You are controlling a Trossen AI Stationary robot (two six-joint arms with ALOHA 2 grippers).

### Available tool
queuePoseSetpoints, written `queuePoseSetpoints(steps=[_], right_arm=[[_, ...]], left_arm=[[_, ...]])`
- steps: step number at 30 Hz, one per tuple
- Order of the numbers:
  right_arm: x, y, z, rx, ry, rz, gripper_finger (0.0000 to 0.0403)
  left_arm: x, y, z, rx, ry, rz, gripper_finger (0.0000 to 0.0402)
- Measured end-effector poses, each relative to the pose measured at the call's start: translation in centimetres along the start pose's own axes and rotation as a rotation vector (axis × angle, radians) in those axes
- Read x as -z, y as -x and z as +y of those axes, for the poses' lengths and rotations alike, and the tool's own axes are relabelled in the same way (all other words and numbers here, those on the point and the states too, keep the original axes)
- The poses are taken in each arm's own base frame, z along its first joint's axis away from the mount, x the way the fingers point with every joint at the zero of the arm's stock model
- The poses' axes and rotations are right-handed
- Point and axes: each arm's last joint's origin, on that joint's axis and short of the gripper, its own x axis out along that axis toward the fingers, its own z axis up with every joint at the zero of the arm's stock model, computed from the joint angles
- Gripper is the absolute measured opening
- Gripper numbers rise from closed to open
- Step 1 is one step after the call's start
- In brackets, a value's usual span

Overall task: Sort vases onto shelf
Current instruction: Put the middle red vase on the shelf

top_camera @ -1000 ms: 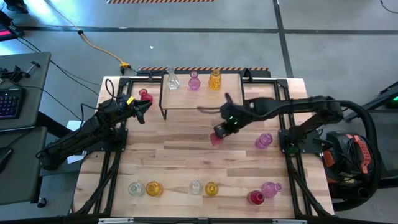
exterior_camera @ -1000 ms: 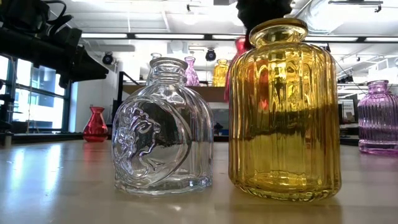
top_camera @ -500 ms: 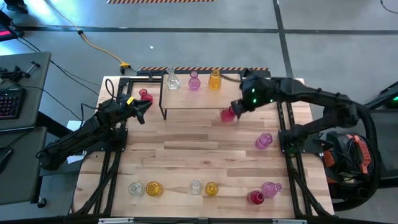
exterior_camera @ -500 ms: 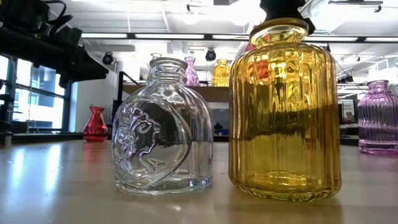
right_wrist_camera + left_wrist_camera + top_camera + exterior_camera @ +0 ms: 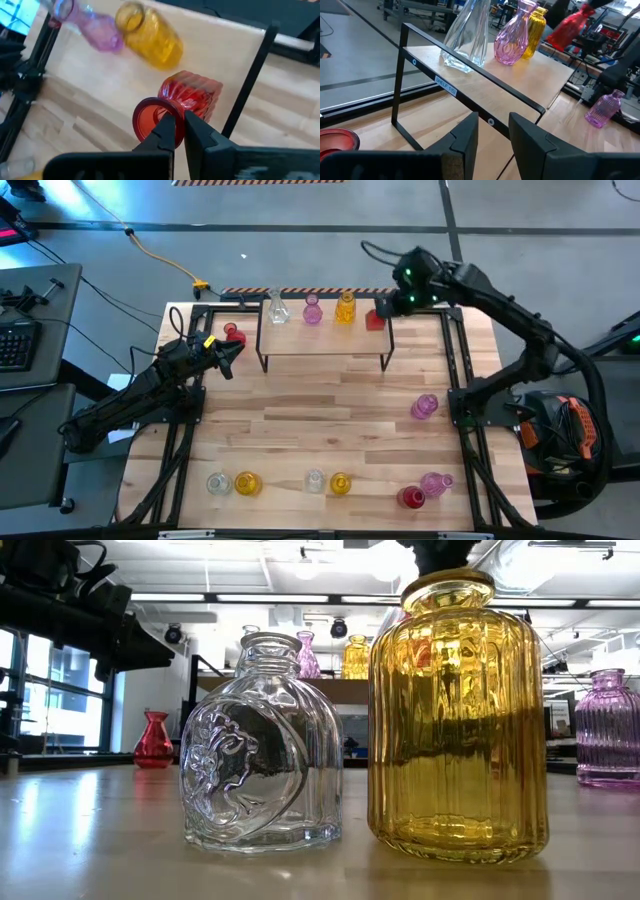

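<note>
Your right end effector (image 5: 175,131) is clamped on the ribbed red glass vase's (image 5: 375,319) rim, carrying it upright over the light-wood shelf's (image 5: 325,340) free right end beside the amber vase (image 5: 345,308).

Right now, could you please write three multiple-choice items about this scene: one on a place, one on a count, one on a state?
1. Where is the red vase that the right gripper carries?
A. over the shelf's right end
B. at the table's front edge
C. beside the left arm

2. How many vases stand on the shelf itself?
A. one
B. three
C. five

3. How is the left gripper?
A. shut on a pink vase
B. open, holding nothing
C. shut on the shelf leg

Key: 1 A, high view shows it there; 2 B, clear, pink and amber; 3 B, left wrist view shows a bare gap.
</note>
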Motion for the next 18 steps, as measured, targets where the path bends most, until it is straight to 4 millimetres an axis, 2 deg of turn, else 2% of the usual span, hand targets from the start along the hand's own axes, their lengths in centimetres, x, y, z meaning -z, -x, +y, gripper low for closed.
queuePoseSetpoints(steps=[7, 12, 18], right_arm=[[-2.9, -1.7, -1.8, 0.01, -0.016, 0.021, 0.0], [-3.9, -2.8, -3.0, -0.006, -0.013, 0.06, 0.0], [-4.5, -3.2, -3.6, -0.018, -0.032, 0.058, 0.0]], left_arm=[[0.0, 0.0, 0.0, 0.0, 0.0, 0.0, 0.0101], [0.0, 0.0, 0.0, 0.0, 0.0, -0.001, 0.0101], [0.0, 0.0, 0.0, 0.0, 0.0, 0.0, 0.0101]])
